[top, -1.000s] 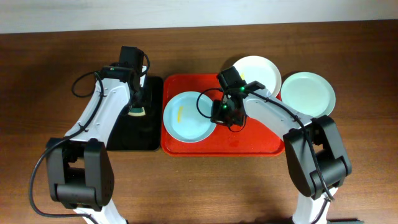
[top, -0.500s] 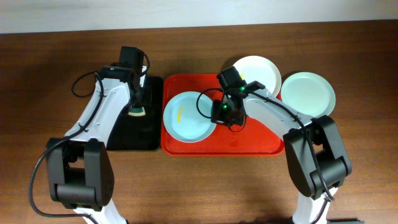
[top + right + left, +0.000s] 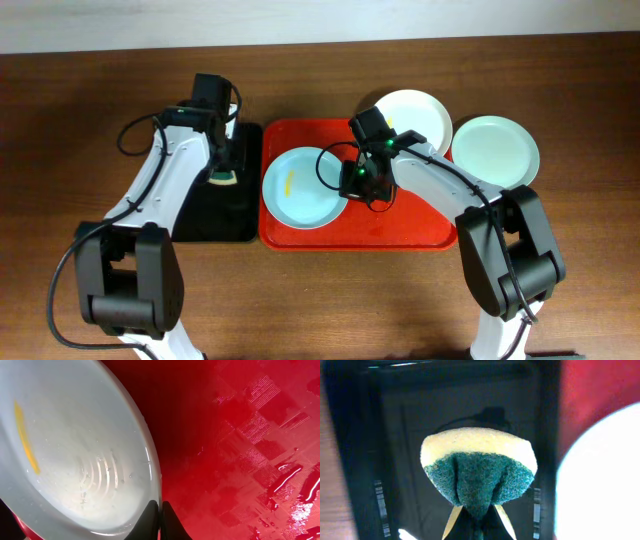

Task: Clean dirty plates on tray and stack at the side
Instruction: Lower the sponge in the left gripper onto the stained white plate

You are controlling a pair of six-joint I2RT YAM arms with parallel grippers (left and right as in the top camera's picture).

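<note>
The right hand (image 3: pixel 160 511) is pinching the rim of the light blue plate (image 3: pixel 298 195), steadying it for scrubbing. The left hand (image 3: pixel 477 519) is clamping the sponge (image 3: pixel 479 462) nearby.

A brown wooden table (image 3: pixel 330 300) fills the overhead view, with a pale wall strip (image 3: pixel 320 20) running along its twelve o'clock edge. A narrow black tray (image 3: pixel 225 215) with a raised rim lies lengthwise from twelve to six o'clock, a little to nine o'clock of the table's middle. Over the tray's twelve o'clock half is a sponge (image 3: pixel 220 179), a yellow layer backed by a dark green scouring pad, pinched so that the green side bunches into a fold; whether it touches the tray floor cannot be told.
</note>
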